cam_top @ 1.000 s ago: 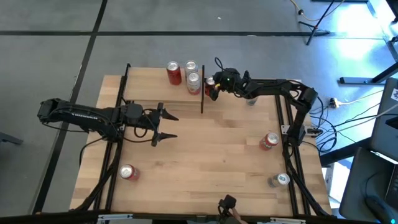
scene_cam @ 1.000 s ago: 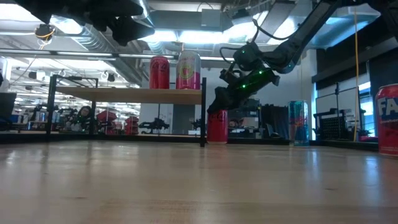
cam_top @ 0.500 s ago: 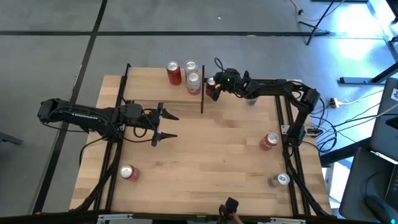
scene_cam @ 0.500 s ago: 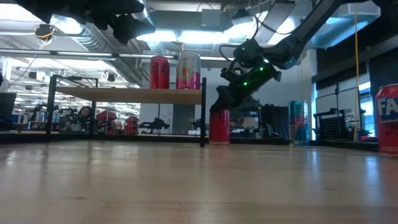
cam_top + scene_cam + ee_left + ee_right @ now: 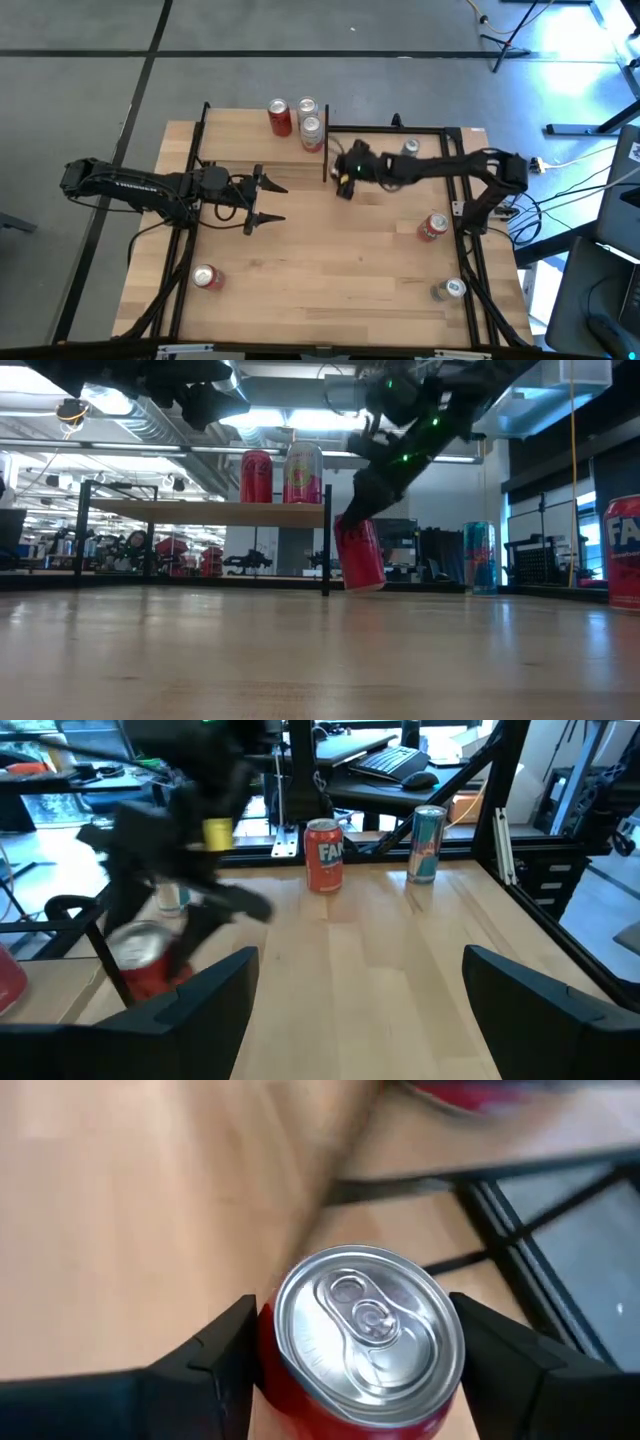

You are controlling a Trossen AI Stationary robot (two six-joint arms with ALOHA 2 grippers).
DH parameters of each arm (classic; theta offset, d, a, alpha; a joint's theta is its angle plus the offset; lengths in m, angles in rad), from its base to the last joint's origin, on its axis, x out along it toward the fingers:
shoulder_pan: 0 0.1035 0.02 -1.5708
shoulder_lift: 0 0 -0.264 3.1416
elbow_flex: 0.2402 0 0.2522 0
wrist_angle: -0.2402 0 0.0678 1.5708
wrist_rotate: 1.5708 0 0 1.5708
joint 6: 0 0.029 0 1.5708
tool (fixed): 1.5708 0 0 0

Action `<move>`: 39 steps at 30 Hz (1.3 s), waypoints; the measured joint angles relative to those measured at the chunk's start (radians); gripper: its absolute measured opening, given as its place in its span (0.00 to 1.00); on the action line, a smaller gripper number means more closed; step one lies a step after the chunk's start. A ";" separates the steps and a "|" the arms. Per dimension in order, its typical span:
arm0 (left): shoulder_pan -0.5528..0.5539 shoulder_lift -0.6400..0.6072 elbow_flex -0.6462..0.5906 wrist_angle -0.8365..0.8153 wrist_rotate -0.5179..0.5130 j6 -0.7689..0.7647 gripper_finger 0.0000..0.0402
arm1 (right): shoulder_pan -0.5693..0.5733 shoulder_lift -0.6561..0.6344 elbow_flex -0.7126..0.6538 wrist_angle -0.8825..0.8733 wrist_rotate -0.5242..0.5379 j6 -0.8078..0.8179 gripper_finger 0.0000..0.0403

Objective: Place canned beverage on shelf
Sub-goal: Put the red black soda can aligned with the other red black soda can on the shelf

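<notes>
In the high view the right end effector (image 5: 345,178) sits just right of centre in the upper half of the frame, beside the black post at the shelf's right end. Its fingers are closed on a red can (image 5: 362,1342): the right wrist view shows the silver top of the can filling the gap, with a dark finger (image 5: 215,1350) pressed against each side. In the low view that can (image 5: 359,553) hangs tilted under the end effector (image 5: 362,510), near the middle of the frame, its base close above the table (image 5: 300,660); whether it touches the wood cannot be told.

The shelf (image 5: 205,511) stands left of centre in the low view, a light board on thin black posts, and carries a red can (image 5: 256,476) and a pink can (image 5: 303,473) upright at its right end. From above, three can tops show there, at the upper middle of the frame (image 5: 301,120). The held can is lower than the board and to the right of it.

The left end effector (image 5: 262,200) waits at middle left of the high view, above the table, its fingers spread wide and holding nothing; the left wrist view shows both its fingers (image 5: 205,1000) well apart.

Other cans stand on the table: one lower left (image 5: 206,277), one at right (image 5: 432,227), one lower right (image 5: 447,290) and one near the upper right edge (image 5: 410,148).
</notes>
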 joint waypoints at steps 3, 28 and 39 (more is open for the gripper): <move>0.000 0.000 0.000 -0.001 0.000 0.000 0.80 | 0.080 -0.002 0.000 -0.018 0.029 0.031 0.60; -0.069 0.104 -0.088 -0.085 -0.370 -0.214 0.80 | 0.254 0.168 0.001 0.469 -0.063 0.082 0.61; -0.069 0.119 -0.088 -0.053 -0.360 -0.210 0.80 | 0.254 0.195 0.002 0.513 -0.066 0.077 0.81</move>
